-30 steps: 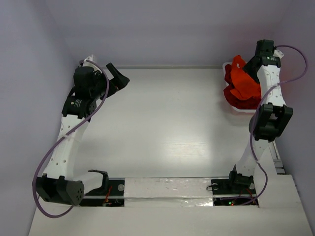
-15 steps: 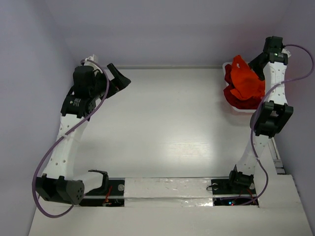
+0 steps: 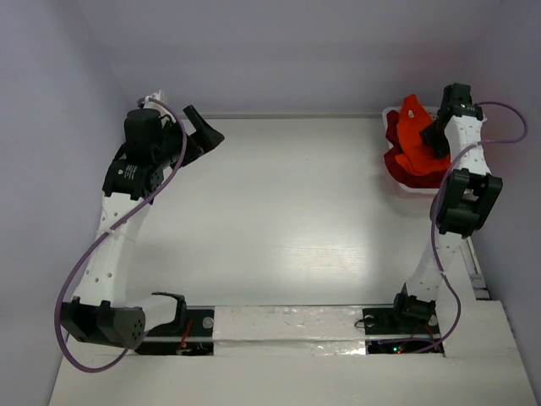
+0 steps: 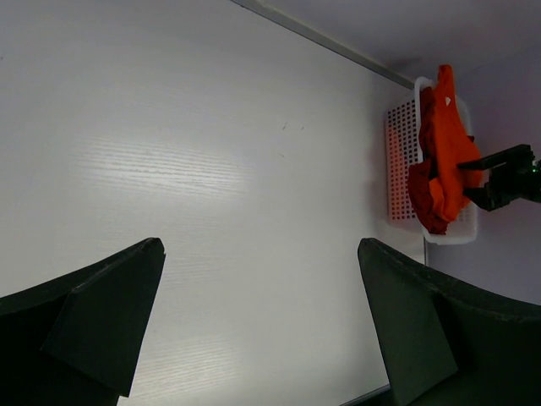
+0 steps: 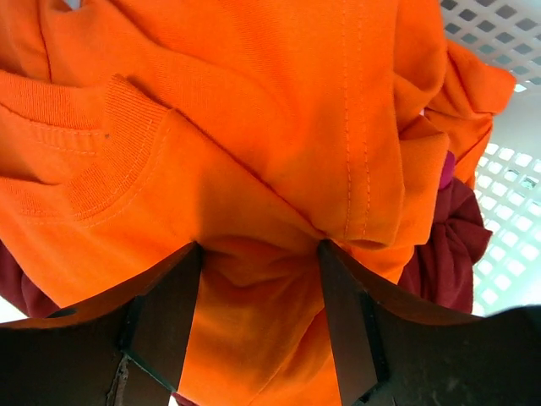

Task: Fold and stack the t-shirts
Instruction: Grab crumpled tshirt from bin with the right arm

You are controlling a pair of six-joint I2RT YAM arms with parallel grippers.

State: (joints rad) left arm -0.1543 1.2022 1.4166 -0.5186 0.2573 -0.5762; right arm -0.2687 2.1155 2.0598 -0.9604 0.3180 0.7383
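The orange t-shirt (image 3: 416,135) lies bunched on top of the crimson t-shirt (image 3: 407,175), both heaped in the white lattice basket (image 3: 390,113) at the table's (image 3: 279,211) far right corner. In my right wrist view the orange t-shirt (image 5: 254,127) fills most of the frame, its ribbed collar at left, with the crimson t-shirt (image 5: 452,245) showing beneath at lower right against the basket (image 5: 507,169) lattice. The right tool (image 5: 258,254) stands partway closed, both fingertips at the orange cloth, still apart and not yet closed on a fold; from above, this right tool (image 3: 435,135) sits at the right side of the heap. The left tool (image 3: 203,135) hangs over the far left of the table, well apart from the shirts. Its wrist view shows the left tool (image 4: 260,249) spread wide and gripping nothing, bare table (image 4: 211,127) beneath it, with the basket (image 4: 401,161) and orange t-shirt (image 4: 444,161) in the distance.
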